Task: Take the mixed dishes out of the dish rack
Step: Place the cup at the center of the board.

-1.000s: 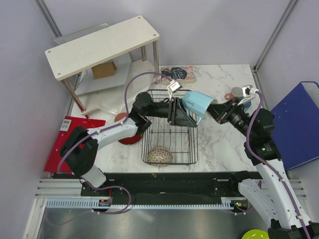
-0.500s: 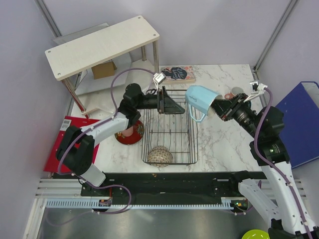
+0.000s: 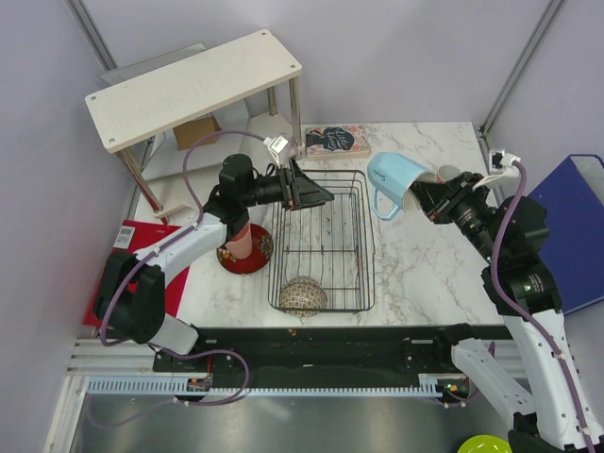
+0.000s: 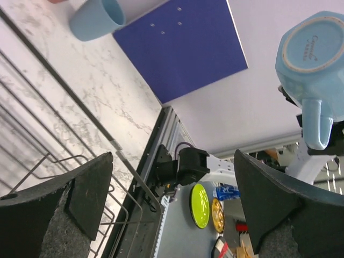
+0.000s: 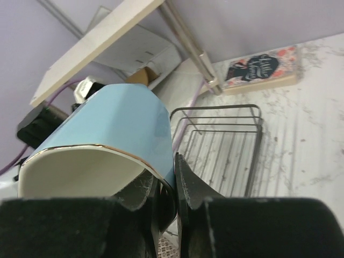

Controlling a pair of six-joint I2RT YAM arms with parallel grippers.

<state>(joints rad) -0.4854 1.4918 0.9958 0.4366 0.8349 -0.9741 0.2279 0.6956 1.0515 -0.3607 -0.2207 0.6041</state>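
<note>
The step in hand looks like the carry-out of one light blue mug [image 3: 389, 179]. The right claw [image 3: 422, 193] has it pinched by the rim, one finger inside the mouth and one outside, as the right wrist view shows. The mug hangs tilted in the air, handle toward the near side, just right of the dish rack [image 3: 330, 241] and above the worktop [image 3: 425, 274].

The left claw [image 3: 316, 193] hovers over the far left part of the rack with its jaws wide apart and nothing between them.

The speckled bowl [image 3: 302, 295] lies at the near end of the rack and is not yet unloaded. The dark red plate [image 3: 257, 262] sits on the worktop left of the rack. A second light blue mug [image 4: 97, 16] already lies on the worktop at the far right.

The next move probably calls for turning the held mug upright and lowering it onto bare worktop right of the rack. It should land apart from the mug already there before the fingers let go of the rim.
</note>
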